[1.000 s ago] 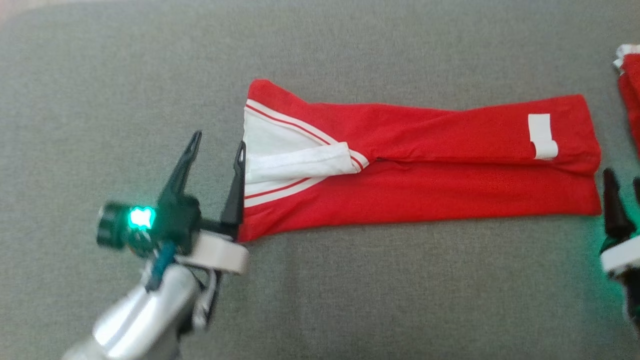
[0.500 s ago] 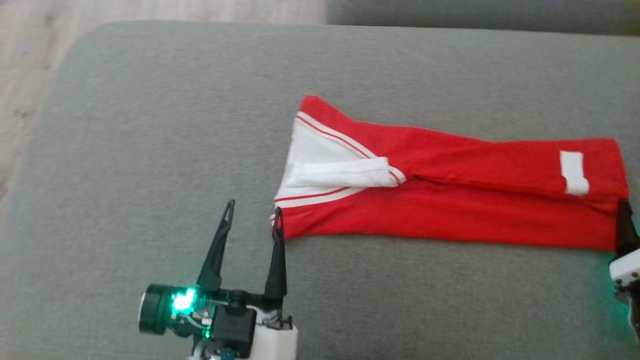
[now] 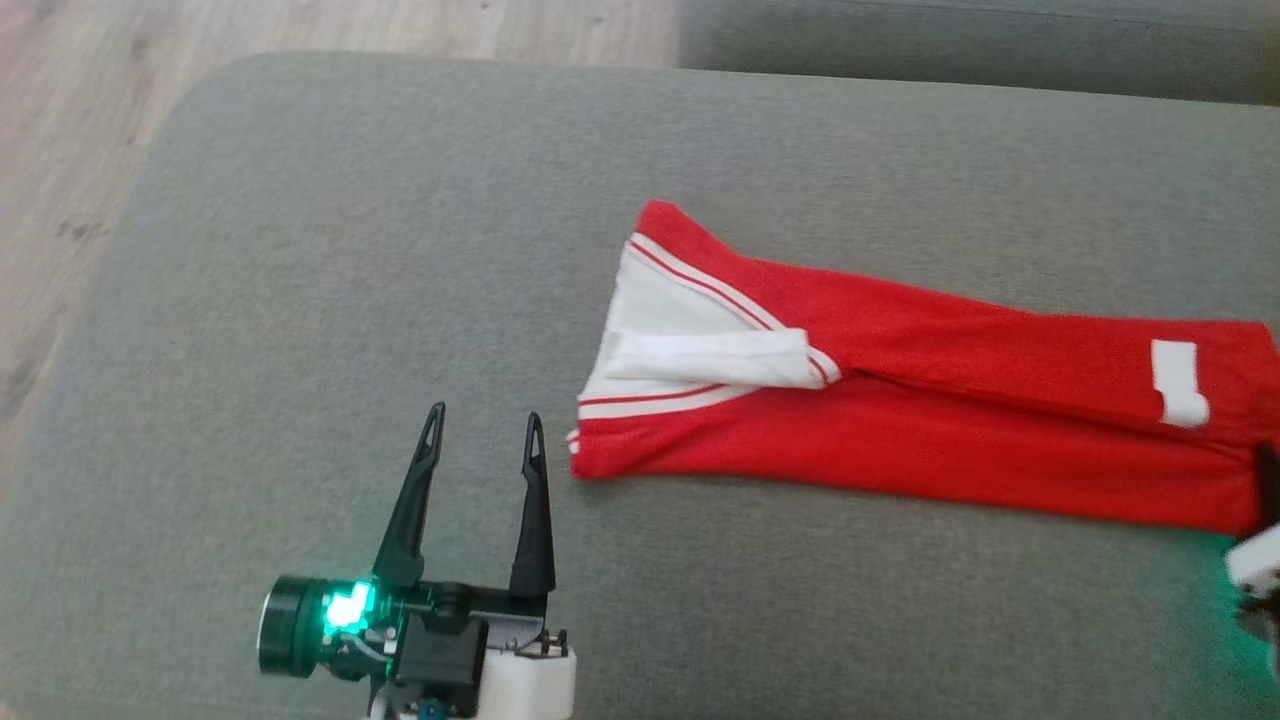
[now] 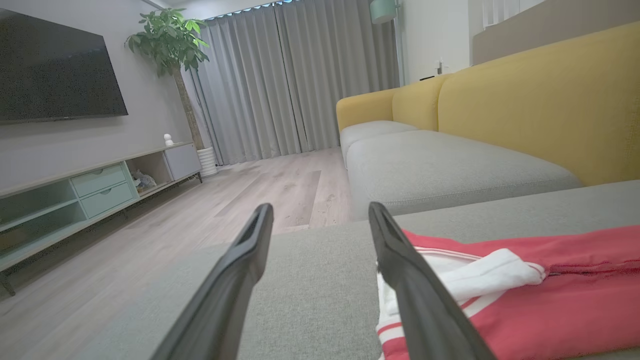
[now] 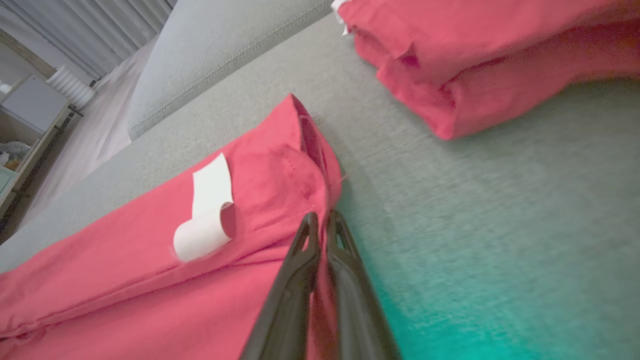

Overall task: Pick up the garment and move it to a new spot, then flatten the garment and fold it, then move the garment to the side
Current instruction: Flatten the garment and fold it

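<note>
The red garment (image 3: 900,440) lies as a long strip on the grey cushion (image 3: 350,250), its white striped waistband end to the left and a white label (image 3: 1178,382) near the right end. My left gripper (image 3: 484,415) stands open just left of the waistband corner, with nothing between its fingers. In the left wrist view the left gripper (image 4: 320,210) has the garment (image 4: 550,310) beside its right finger. My right gripper (image 3: 1266,490) sits at the garment's right end. The right wrist view shows the right gripper (image 5: 322,217) shut on the garment's (image 5: 150,260) hem edge, beside the curled label (image 5: 205,215).
Another red garment (image 5: 475,60) lies folded further right on the cushion. Wooden floor (image 3: 60,150) begins past the cushion's rounded left edge. A second grey cushion (image 3: 950,50) lies behind, and yellow sofa backs (image 4: 525,110) rise beyond it.
The head camera has shifted. My left gripper has drawn back from the waistband end and stays open. My right gripper has closed on the garment's right hem.
</note>
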Motion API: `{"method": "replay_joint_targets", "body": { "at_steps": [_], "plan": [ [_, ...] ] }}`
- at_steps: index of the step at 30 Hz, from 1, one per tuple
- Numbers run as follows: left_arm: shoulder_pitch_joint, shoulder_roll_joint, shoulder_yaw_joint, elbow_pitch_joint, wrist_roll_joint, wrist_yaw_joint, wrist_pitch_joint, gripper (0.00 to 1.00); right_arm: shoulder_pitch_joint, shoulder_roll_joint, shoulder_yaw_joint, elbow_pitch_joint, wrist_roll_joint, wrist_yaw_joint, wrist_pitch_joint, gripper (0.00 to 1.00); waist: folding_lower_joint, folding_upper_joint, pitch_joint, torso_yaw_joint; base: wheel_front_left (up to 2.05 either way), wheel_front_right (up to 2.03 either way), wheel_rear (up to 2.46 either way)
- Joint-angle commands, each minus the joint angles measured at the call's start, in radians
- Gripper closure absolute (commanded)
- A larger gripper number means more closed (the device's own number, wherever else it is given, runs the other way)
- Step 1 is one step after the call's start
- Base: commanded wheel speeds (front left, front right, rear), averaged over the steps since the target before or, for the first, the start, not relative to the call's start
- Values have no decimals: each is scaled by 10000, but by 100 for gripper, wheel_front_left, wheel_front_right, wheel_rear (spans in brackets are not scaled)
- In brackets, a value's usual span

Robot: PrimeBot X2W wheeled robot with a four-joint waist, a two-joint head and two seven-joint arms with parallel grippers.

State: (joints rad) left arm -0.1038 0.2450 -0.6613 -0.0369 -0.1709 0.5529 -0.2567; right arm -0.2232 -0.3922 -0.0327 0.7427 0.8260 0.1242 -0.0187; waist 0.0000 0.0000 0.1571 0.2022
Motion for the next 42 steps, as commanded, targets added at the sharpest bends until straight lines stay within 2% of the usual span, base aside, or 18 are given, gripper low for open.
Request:
{"method": "replay_joint_targets", "body": {
  "at_steps": [1,4,6,8,9,11,15,19,22,26,32,33,34,35,38,42],
  "plan": [
    [-106,2,459,-352,188,-78,-51,0,160,-659,-59,-409,-46,65,-86,100,0,0,-80,-205,0,0,0],
    [-42,-12,593,-360,301,-262,-51,0,241,-1299,-385,-967,-102,65,169,100,0,0,-113,-459,0,0,0],
    [-24,-10,642,-364,340,-313,-51,0,223,-1486,-483,-1239,-122,65,307,100,0,0,-122,-544,0,0,0],
    [14,-17,733,-354,399,-411,-51,0,166,-1726,-689,-1938,-34,65,631,100,0,0,-156,-656,0,0,0],
    [78,-44,828,-330,439,-479,-51,0,111,-1747,-722,-2874,102,65,1025,100,0,0,-237,-749,0,0,0],
    [153,-101,894,-305,447,-569,-51,0,41,-1525,-656,-3965,322,65,1418,100,0,0,-331,-804,0,0,0],
    [258,-238,933,-205,492,-796,-51,0,-116,-622,-52,-6077,497,65,2114,100,0,0,-487,-790,0,0,0],
    [276,-345,945,-137,562,-1051,-51,0,-375,501,1179,-7105,27,65,2706,100,0,0,-526,-579,0,0,0],
    [290,-434,939,-33,598,-1242,-51,0,-650,1440,2105,-6985,-100,65,2922,100,0,0,-580,-295,0,0,0],
    [342,-580,863,162,638,-1494,-51,0,-873,2377,3142,-6086,-297,65,2850,100,0,0,-733,144,0,0,0],
    [463,-696,918,277,677,-1734,-51,0,-1195,3030,4016,-4296,-397,65,2412,100,0,0,-802,550,0,0,0],
    [469,-716,937,279,695,-1756,-51,0,-1276,3090,4090,-4022,-392,65,2269,86,0,0,-792,586,0,0,0],
    [474,-736,954,284,715,-1778,-51,0,-1357,3145,4174,-3773,-356,65,2131,51,0,0,-785,613,0,0,0],
    [478,-756,971,289,736,-1796,-51,0,-1437,3194,4225,-3536,-320,65,1957,0,0,0,-782,633,0,0,0],
    [504,-805,1042,298,788,-1834,-51,0,-1656,3300,4467,-3164,-90,65,1460,0,0,0,-782,629,0,0,0],
    [619,-809,1226,294,810,-1837,-51,0,-1731,3184,4821,-3403,225,65,944,0,0,0,-922,419,0,0,0]
  ]
}}
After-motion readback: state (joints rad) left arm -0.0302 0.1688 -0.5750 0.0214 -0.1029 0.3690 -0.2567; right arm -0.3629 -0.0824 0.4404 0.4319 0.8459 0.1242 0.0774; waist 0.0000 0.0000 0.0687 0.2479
